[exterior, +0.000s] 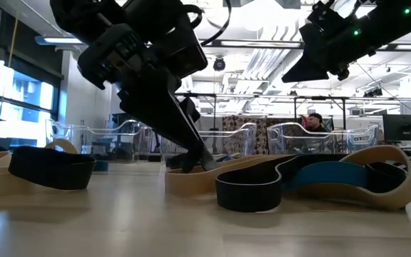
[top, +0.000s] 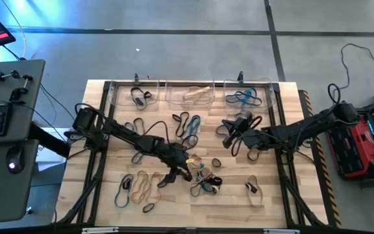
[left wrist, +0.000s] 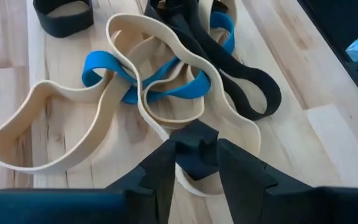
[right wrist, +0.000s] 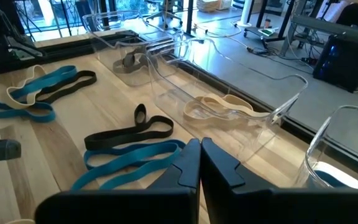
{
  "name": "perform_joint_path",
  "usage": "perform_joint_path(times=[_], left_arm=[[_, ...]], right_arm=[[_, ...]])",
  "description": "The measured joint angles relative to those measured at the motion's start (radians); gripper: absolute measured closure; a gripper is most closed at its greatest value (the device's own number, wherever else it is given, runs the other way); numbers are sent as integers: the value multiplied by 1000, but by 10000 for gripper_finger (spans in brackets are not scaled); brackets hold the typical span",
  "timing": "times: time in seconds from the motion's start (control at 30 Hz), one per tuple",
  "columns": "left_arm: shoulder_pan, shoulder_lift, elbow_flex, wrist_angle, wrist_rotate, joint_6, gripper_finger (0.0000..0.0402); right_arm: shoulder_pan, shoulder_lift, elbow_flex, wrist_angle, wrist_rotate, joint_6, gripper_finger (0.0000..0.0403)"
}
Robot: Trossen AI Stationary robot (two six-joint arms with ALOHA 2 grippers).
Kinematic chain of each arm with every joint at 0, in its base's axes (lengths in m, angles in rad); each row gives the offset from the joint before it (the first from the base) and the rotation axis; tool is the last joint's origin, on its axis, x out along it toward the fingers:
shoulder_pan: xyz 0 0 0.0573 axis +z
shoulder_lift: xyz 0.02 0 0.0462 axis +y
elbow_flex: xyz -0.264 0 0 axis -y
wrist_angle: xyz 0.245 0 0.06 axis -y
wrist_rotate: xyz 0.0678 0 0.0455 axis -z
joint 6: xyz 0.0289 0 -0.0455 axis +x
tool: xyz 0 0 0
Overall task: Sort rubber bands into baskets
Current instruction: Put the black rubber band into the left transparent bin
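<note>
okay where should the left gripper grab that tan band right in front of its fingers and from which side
Take the tan band at the near curve lying between the left gripper fingertips, coming straight down from above. That stretch stands on edge on bare wood, clear of the blue band and black band tangled over its far end, so the fingers can probably straddle it alone.

The left claw [left wrist: 196, 163] hung low over a tangle of rubber bands on the pale wooden counter [left wrist: 328, 134], its two dark fingers [left wrist: 160, 171] drawn close around a black piece between their tips, right at the near loop of a tan band [left wrist: 194, 140]. A blue band [left wrist: 166, 84] wove through the tan loops, and a long black band [left wrist: 229, 71] lay across them. A larger tan loop [left wrist: 48, 134] spread to one side, a small black ring [left wrist: 61, 12] lying apart.
</note>
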Motion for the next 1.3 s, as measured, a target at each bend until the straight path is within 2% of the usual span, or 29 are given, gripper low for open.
perform_joint_path(times=[0.3, 0.43, 0.6, 0.73, 0.93, 1.13, 1.3], left_arm=[[12, 0, 0, -3, -51, 16, 392], [17, -24, 0, -22, -81, 25, 398], [20, -122, 0, -113, -175, 51, 401], [20, -242, 0, -219, -278, 53, 401], [66, -436, 0, -440, -503, 5, 401], [175, -588, 0, -675, -725, -56, 401], [320, -674, 0, -812, -828, -101, 401]], right_arm=[[0, 0, 0, 0, 0, 0, 403], [0, 0, 0, 1, 0, -2, 403], [0, 0, 0, -7, 0, 0, 403], [0, 0, 0, -7, 0, 0, 403], [0, 0, 0, -7, 0, 0, 403], [0, 0, 0, -10, 0, 0, 403], [0, 0, 0, -12, 0, 0, 403]])
